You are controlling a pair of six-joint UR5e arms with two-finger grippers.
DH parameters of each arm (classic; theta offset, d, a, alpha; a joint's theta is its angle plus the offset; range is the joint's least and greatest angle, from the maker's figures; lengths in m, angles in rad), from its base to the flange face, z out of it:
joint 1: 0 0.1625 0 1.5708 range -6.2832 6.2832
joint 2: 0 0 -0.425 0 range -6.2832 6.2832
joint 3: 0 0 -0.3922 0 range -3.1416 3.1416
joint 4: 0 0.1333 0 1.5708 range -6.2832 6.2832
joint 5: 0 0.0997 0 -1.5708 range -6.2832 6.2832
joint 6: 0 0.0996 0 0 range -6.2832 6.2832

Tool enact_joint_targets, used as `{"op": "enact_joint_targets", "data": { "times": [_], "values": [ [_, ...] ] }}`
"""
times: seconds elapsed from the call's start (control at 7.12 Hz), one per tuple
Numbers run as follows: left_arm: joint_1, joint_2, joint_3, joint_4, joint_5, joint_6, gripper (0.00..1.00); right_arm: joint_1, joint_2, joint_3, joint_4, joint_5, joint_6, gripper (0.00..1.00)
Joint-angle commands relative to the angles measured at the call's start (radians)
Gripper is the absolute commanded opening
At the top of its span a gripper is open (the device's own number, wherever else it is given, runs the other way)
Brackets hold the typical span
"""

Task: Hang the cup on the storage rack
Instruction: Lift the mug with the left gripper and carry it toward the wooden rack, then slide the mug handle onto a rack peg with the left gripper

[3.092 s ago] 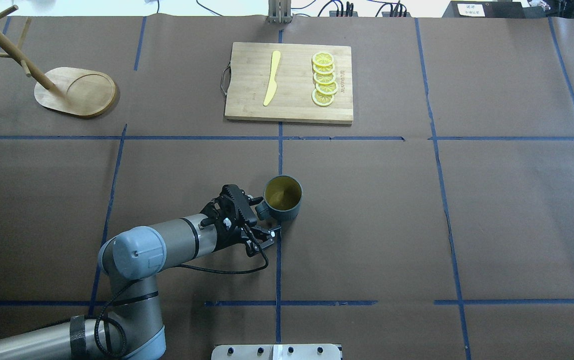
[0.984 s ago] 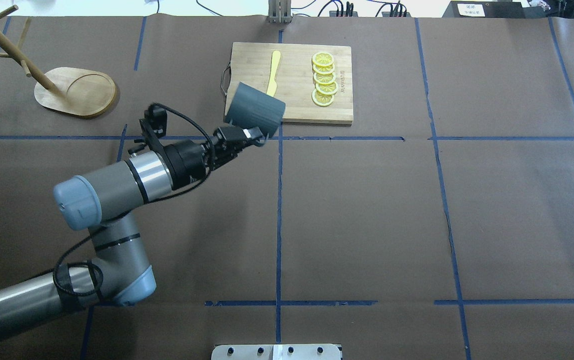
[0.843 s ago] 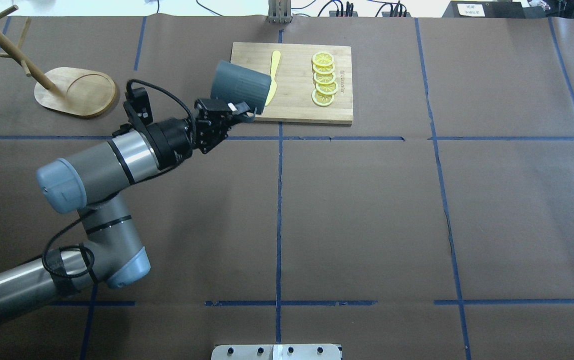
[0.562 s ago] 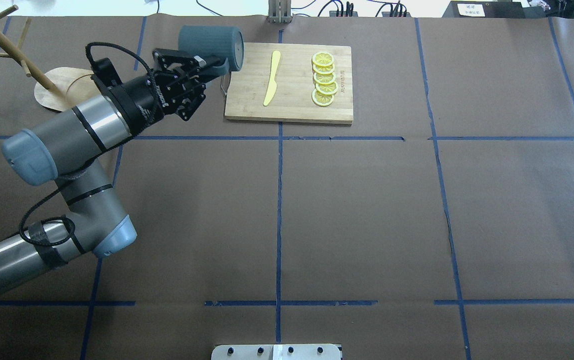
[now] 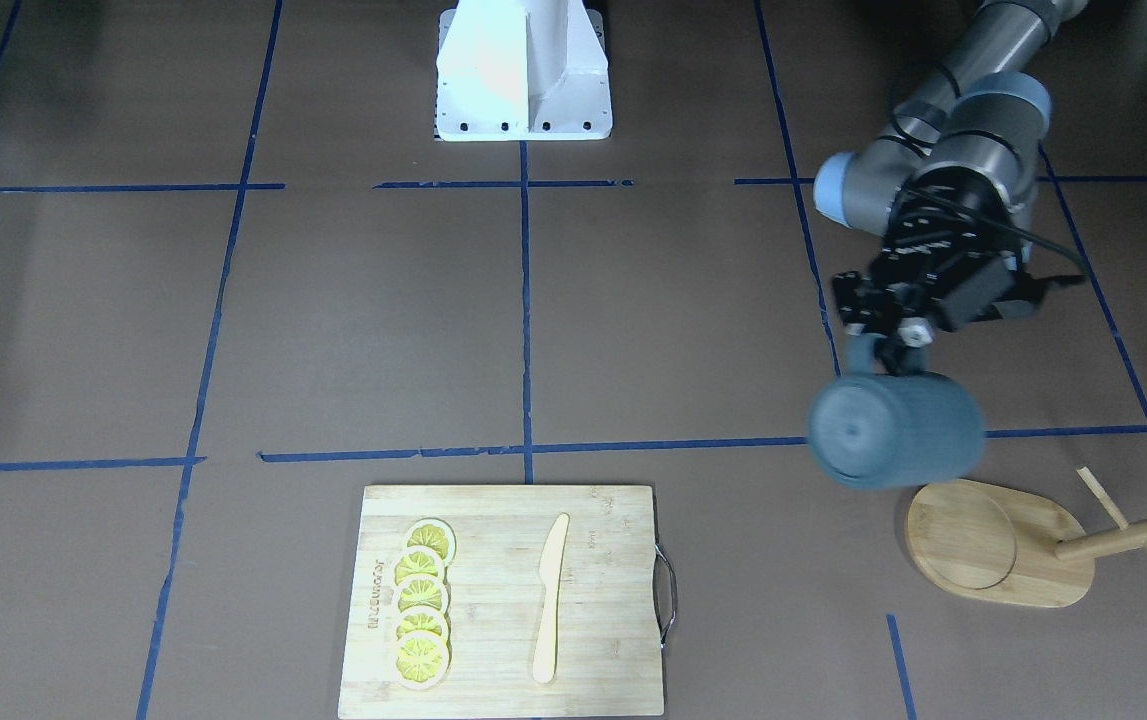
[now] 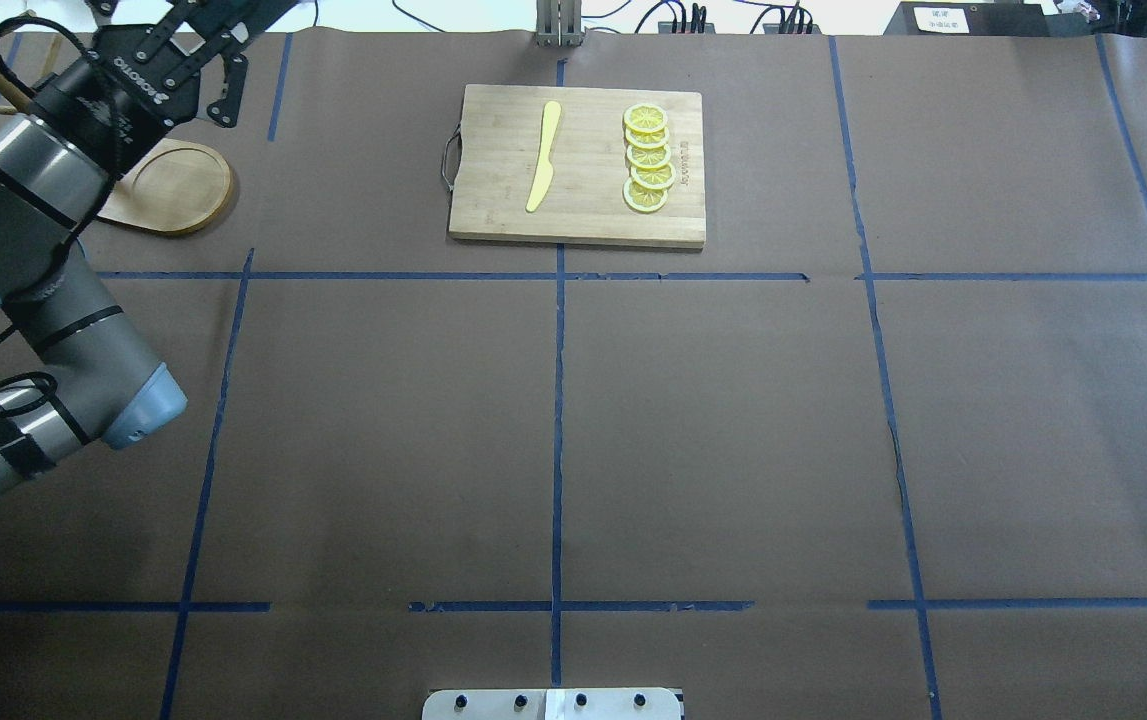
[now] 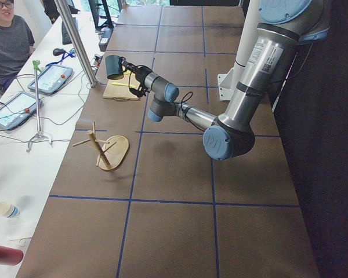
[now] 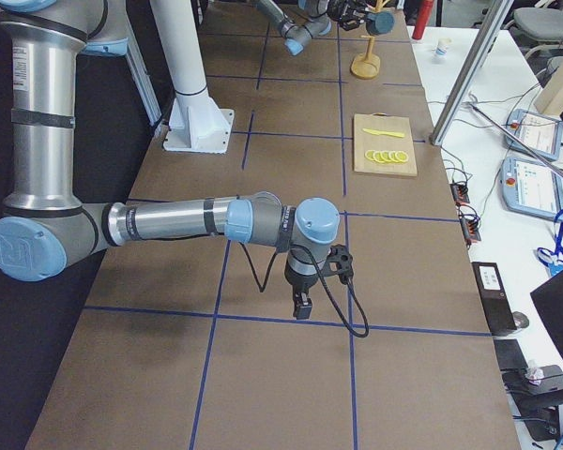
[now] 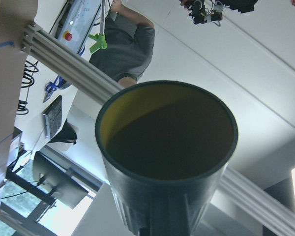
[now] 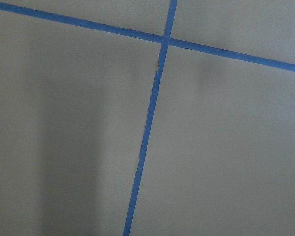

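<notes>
- Table (image 5: 333, 330): brown surface divided into squares by blue tape lines; everything below stands on it or hangs over it
- My left arm (image 5: 973, 150): reaches out over the far left part of the table towards the rack
- My right arm (image 8: 169, 220): lies low over the table's near right part, wrist pointing down, well apart from all the other things
- Cutting board (image 5: 613, 620): a wooden rectangle with a metal handle, lying flat at the table's far middle
- Rack (image 5: 1053, 575): stands on the table by its oval wooden base with a round recess; its pole with thin cross pegs rises from one end of the base
- Cup (image 5: 895, 430): dark blue-grey with a yellow inside, held in the air on its side, near the rack and touching none of its pegs
- My left claw (image 5: 888, 342): clamped on the cup's handle
- My right claw (image 8: 301, 305): shown only small from the side; I cannot tell whether it is apart or together
- Knife (image 5: 551, 598): pale yellow, lying flat on the board
- Lemon slices (image 5: 420, 605): five in an overlapping row on the board, beside the knife
</notes>
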Motion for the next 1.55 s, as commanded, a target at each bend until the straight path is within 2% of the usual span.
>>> {"op": "enact_joint_targets", "data": {
  "times": [0.0,0.14,0.42,0.98,1.41],
  "values": [
    [-0.062,0.018,0.162,-0.193,0.007,-0.077,0.00,0.000,-0.004,0.002,0.007,0.000,0.000,1.00],
    [-0.094,0.018,0.216,-0.230,0.007,-0.112,0.00,0.000,-0.015,-0.006,0.046,-0.002,0.000,1.00],
    [-0.137,0.018,0.273,-0.231,0.004,-0.114,0.00,0.000,-0.020,-0.005,0.050,-0.002,0.000,1.00],
    [-0.139,0.017,0.399,-0.333,0.003,-0.108,0.00,0.000,-0.018,-0.005,0.050,-0.002,0.002,1.00],
    [-0.143,0.017,0.416,-0.333,0.004,-0.106,0.00,0.000,-0.018,0.000,0.050,-0.002,0.002,1.00]
  ]
}}
